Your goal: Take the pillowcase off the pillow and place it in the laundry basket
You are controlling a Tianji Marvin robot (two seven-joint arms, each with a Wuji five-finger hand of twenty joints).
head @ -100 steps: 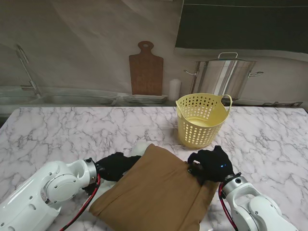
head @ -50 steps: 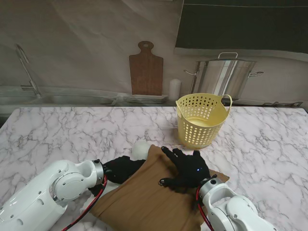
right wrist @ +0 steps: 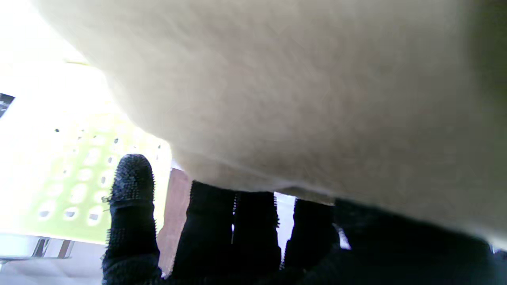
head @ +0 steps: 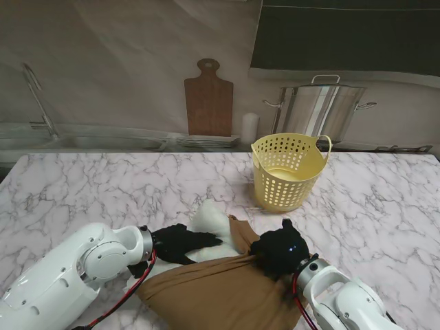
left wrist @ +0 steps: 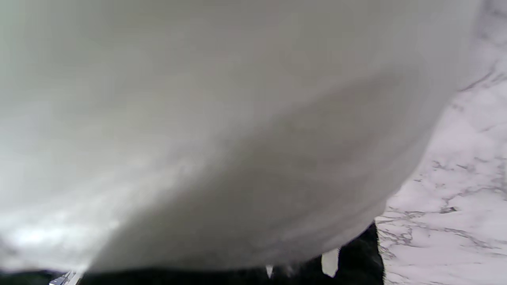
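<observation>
- The pillowcase, brown, lay bunched on the marble table, nearer to me than the yellow laundry basket.
- My right hand was closed on its gathered edge.
- My left hand pressed on the bared white pillow; whether it gripped, I could not tell.
- I could read no writing anywhere.

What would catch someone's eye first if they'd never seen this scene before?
Probably the brown pillowcase bunched at the near edge of the marble table, with the white pillow poking out of its far end. The black left hand lies on the pillow, and the right hand is clenched on the gathered fabric. Farther from me, to the right, stands a pale yellow laundry basket.
</observation>
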